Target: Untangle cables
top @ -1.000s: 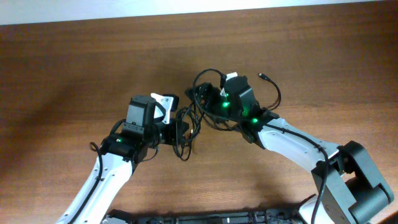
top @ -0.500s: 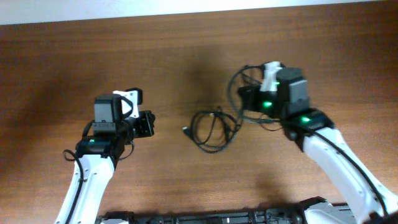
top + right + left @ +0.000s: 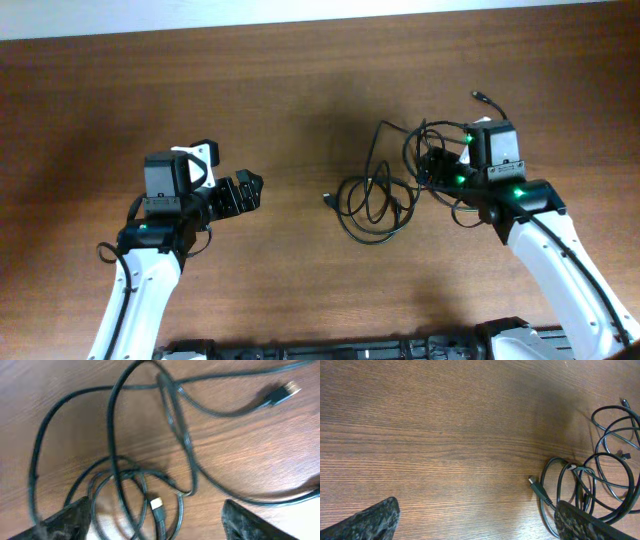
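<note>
Left jaws: spread wide, nothing between them. Both fingertips (image 3: 376,519) sit at the bottom corners of the wrist view, with bare worktop (image 3: 445,435) in the gap. They hang off to the left, well apart from the cables (image 3: 372,197) but aimed at them. Reads as a standby pose.

Right jaws: also wide, not clamping anything I can see. Fingertips (image 3: 62,520) straddle several loops lying flat on the wood. Overhead puts them right over the pile's right-hand end, probably lined up to pinch one strand.

Cables: centre-right of the worktop, in loose overlapping loops rather than a tight knot. One plug end (image 3: 328,199) pokes out left, toward the left arm. Another plug (image 3: 480,97) trails out past the right arm. The right wrist view shows strands crossing each other, so not separated yet.

Next, my guess: right closes on a single strand, left comes in for the free plug, then they pull apart. Risk: catching two strands and dragging the whole pile.
</note>
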